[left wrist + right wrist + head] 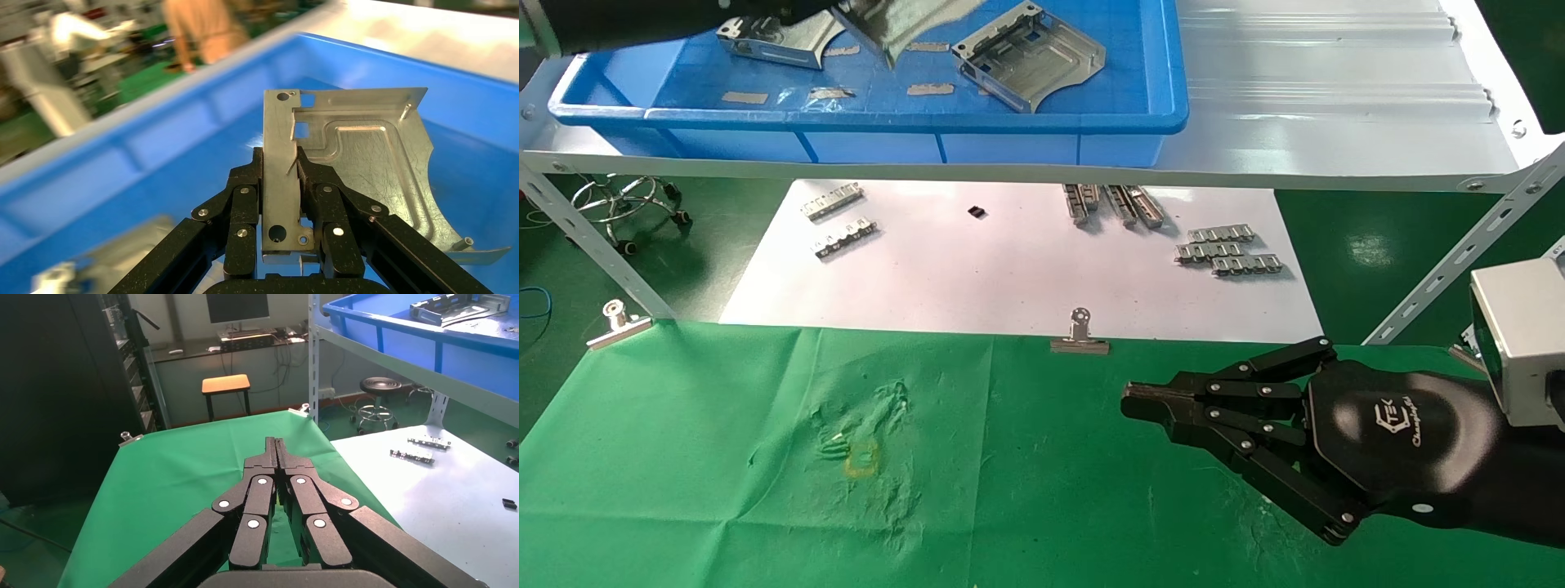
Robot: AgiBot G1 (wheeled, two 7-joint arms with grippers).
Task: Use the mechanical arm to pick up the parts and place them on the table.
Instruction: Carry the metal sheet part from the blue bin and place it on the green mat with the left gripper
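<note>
1. Steel is what you have in hand: the left gripper (283,177), a black jointed-finger claw, is clamped on a silver stamped sheet-metal plate (355,159) with one concave curved edge, and holds it over the blue plastic tray (1148,98) on the grey metal shelf (1336,106).

2. The fingers (245,202) pinch the plate's flat flange strip, one on each long edge, with the embossed body standing out past the fingertips. Judge that a fair hold, but off to one side of the plate's bulk.

3. Expect the plate to be stiff and light for its spread, with bare, smooth faces. It could swivel or slip between the pads if you swing it hard, so move gently.

4. The raised rims and slots give it some bite, yet the edges look thin; a knock against the tray wall could twist it in the grip.

5. Two more plates (1030,53) lie in the tray; take those likewise by a flat border, not across the curved cut-out.

6. The plate's destination, the table with wrinkled bright green cloth (723,457), sits below and nearer to you than the shelf, in front of the white sheet (1009,269) strewn with small silver toothed strips (1228,251).

7. The right gripper (1128,402) is parked low above the green cloth, its fingers pressed together on nothing.
</note>
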